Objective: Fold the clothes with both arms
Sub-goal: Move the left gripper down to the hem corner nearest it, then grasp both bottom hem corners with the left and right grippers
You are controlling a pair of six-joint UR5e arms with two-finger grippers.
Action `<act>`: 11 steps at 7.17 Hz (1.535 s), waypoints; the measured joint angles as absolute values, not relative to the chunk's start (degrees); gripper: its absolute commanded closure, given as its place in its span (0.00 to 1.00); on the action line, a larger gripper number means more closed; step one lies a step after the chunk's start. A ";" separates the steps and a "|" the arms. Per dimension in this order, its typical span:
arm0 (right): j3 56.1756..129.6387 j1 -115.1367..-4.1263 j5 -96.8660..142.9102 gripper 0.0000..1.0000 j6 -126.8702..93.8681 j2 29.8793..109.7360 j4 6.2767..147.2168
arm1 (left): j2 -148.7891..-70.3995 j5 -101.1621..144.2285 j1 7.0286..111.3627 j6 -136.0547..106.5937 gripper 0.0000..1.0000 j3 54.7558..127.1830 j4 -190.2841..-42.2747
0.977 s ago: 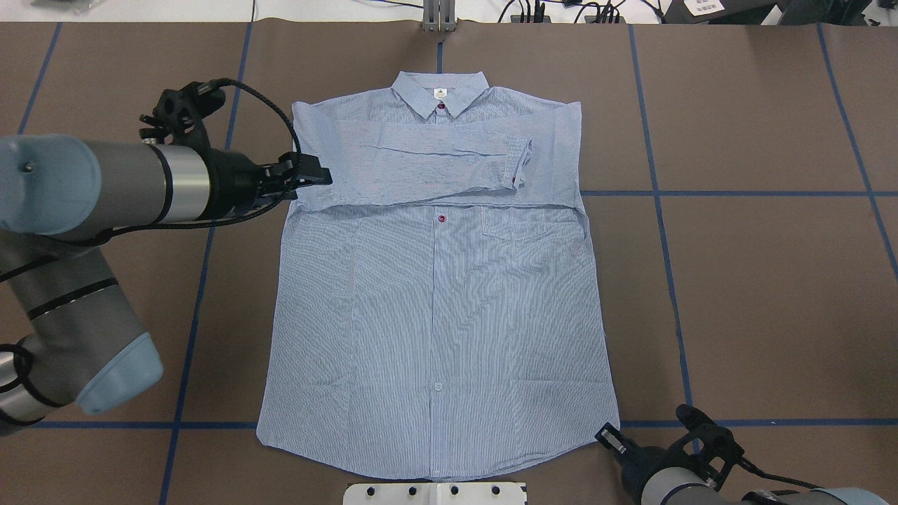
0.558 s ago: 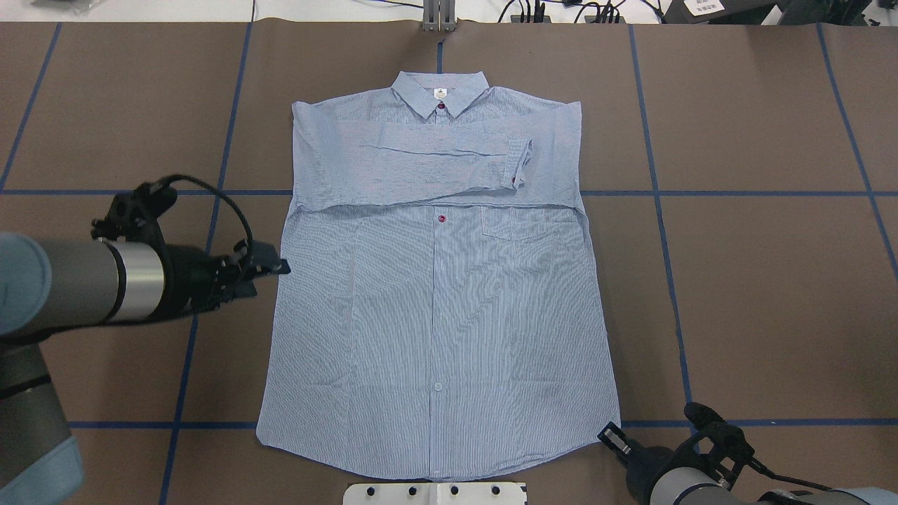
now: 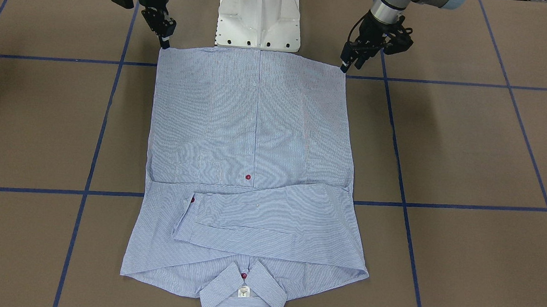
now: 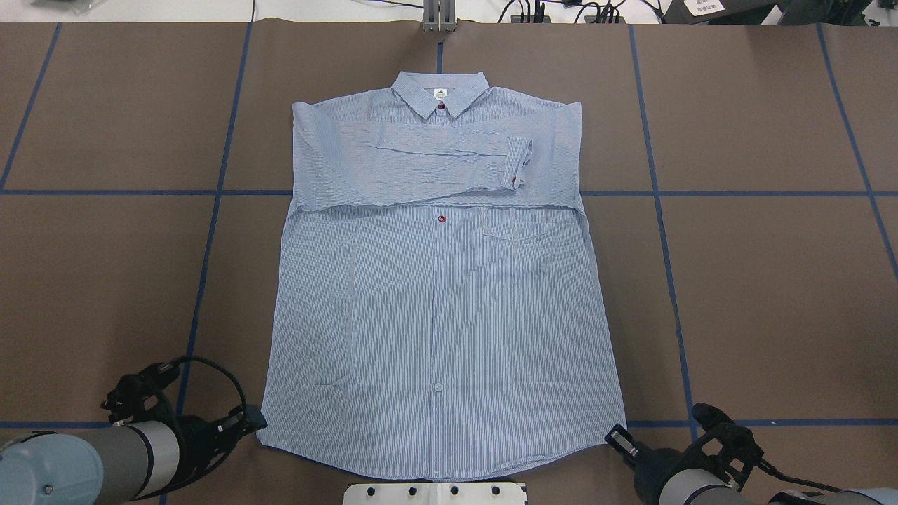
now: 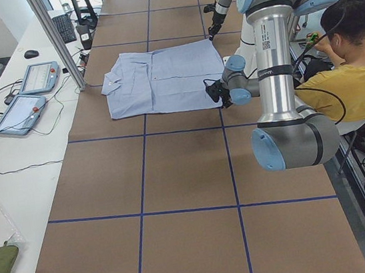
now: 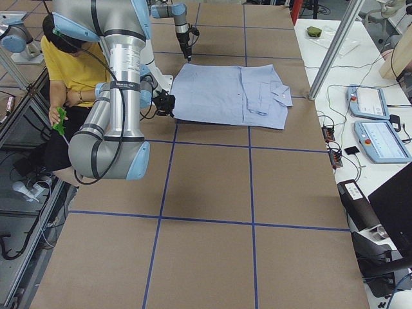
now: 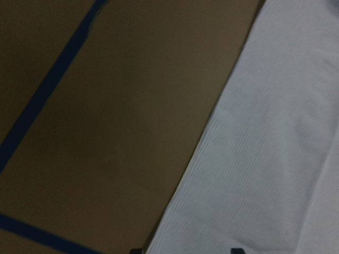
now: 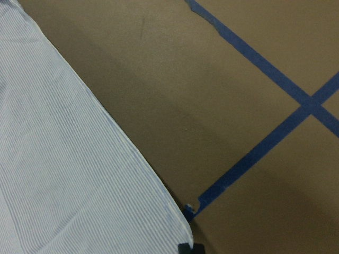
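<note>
The light blue striped shirt [image 4: 442, 294] lies flat, front up, collar at the table's far side, with both sleeves folded across the chest [image 3: 259, 215]. My left gripper [image 4: 257, 421] sits low at the hem's left corner [image 3: 345, 67]. In the left wrist view its two dark tips stand apart at the bottom edge, open, with the shirt's edge [image 7: 265, 159] between them. My right gripper [image 4: 619, 439] rests at the hem's right corner [image 3: 165, 44]. The right wrist view shows one dark tip block right at the cloth corner [image 8: 180, 225], so it is shut; I cannot tell whether it pinches cloth.
The white pedestal base [image 3: 259, 17] stands just behind the hem. Brown table with blue tape lines [image 4: 666, 193] surrounds the shirt. A person in a yellow shirt [image 5: 355, 66] sits behind the robot. Teach pendants [image 6: 376, 122] lie on the side bench.
My left arm has pulled back from the folded sleeve at the shirt's shoulder, down along the left edge to the hem corner. The right gripper has shifted only slightly.
</note>
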State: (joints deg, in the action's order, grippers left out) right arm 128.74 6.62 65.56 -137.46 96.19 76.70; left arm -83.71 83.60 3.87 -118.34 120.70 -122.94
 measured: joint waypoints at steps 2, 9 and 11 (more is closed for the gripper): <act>128.75 7.01 65.57 1.00 -137.46 96.24 76.73 | -84.02 81.80 1.84 -120.07 0.40 120.34 -122.82; 128.50 7.31 65.57 1.00 -137.46 96.66 76.73 | -88.44 76.86 0.74 -119.27 0.67 119.27 -116.15; 128.50 7.36 65.57 1.00 -137.46 96.68 76.73 | -89.19 76.82 0.80 -119.31 1.00 119.05 -115.25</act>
